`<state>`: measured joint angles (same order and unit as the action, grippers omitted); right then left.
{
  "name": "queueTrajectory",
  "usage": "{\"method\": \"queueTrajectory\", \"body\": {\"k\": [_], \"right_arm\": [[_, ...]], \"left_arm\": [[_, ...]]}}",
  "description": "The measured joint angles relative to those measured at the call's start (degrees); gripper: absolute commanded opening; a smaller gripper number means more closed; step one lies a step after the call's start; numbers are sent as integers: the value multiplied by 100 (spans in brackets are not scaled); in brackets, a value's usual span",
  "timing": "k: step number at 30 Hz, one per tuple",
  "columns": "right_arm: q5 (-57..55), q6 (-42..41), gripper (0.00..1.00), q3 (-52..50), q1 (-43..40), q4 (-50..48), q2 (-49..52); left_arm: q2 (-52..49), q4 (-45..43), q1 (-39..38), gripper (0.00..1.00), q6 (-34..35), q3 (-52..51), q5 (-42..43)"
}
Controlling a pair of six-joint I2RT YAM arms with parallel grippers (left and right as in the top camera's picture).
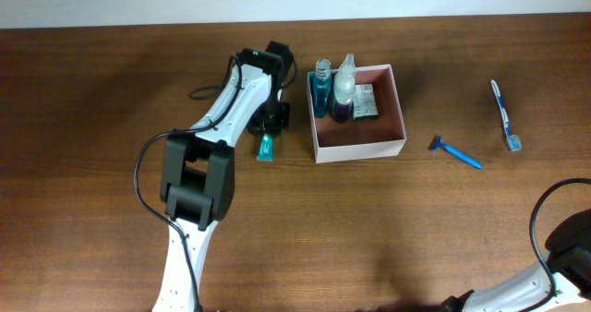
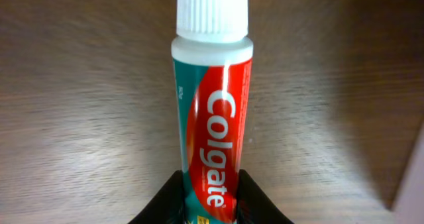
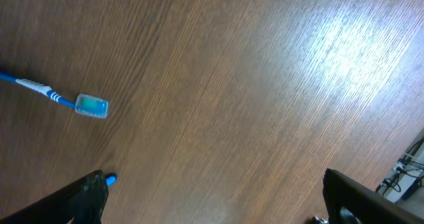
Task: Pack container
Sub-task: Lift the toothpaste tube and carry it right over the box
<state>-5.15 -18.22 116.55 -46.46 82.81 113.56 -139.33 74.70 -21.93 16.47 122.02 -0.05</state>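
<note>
Left gripper is clamped on the middle of a red-and-teal Colgate toothpaste tube just beside the square white-walled container, w/ right gripper wide apart, so the tube may slip or hit the wall.

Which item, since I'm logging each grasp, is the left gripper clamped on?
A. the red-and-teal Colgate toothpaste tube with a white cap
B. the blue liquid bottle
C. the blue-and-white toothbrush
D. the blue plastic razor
A: the left wrist view shows the left gripper shut on the red-and-teal Colgate toothpaste tube, while the blue plastic razor and blue-and-white toothbrush lie loose on the wooden table.
</note>
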Motion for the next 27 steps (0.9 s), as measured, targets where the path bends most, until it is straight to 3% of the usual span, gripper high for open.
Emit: {"method": "queueTrajectory", "body": {"k": [19, 27], "right_arm": [[-2, 0, 99, 0, 0, -2, 0], [-2, 0, 99, 0, 0, -2, 0]], "left_arm": [[-55, 1001, -20, 25, 221, 5110, -341], [-50, 916, -673, 25, 874, 5735, -155]]}}
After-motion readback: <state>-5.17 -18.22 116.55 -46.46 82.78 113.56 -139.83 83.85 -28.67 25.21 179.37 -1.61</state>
